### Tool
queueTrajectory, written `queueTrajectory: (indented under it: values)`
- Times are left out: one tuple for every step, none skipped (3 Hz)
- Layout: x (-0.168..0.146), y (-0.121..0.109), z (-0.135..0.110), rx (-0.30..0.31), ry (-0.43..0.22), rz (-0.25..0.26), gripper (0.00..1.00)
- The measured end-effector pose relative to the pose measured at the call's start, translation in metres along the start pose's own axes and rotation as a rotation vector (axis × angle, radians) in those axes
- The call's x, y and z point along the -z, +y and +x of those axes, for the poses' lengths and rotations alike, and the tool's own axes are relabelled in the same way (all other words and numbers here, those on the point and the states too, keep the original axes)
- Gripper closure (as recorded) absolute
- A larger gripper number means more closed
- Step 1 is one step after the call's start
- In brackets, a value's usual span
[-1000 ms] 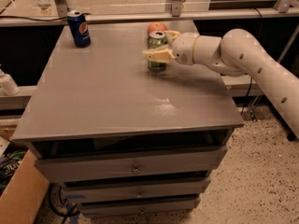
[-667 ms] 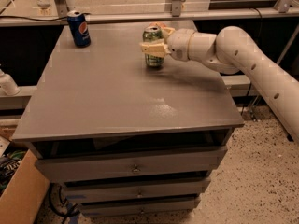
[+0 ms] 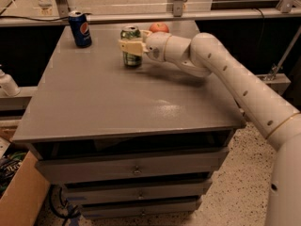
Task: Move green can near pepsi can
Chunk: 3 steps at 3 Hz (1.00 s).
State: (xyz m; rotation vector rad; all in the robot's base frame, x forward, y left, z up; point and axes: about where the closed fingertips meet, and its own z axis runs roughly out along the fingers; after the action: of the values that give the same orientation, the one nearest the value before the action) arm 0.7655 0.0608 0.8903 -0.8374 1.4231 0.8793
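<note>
The green can stands upright on the grey table top, toward the back and middle. My gripper reaches in from the right and is shut on the green can, with one pale finger across its front. The pepsi can, dark blue with a round logo, stands upright at the back left corner, a short way left of the green can.
A red apple lies at the back just behind my wrist. My white arm crosses the table's right side. Drawers sit below the top. A cardboard box stands on the floor at the left.
My gripper has slid the green can to the left and toward the back, closer to the pepsi can. The red apple behind it has come into view.
</note>
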Motion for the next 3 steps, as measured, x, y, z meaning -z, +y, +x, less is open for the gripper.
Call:
queueTrajectory:
  values:
    - [-0.041, 0.01, -0.009, 0.006, -0.068, -0.03, 1.0]
    - [-0.063, 0.009, -0.035, 0.069, -0.116, -0.046, 1.0]
    - [-0.076, 0.008, -0.058, 0.141, -0.13, -0.066, 1.0]
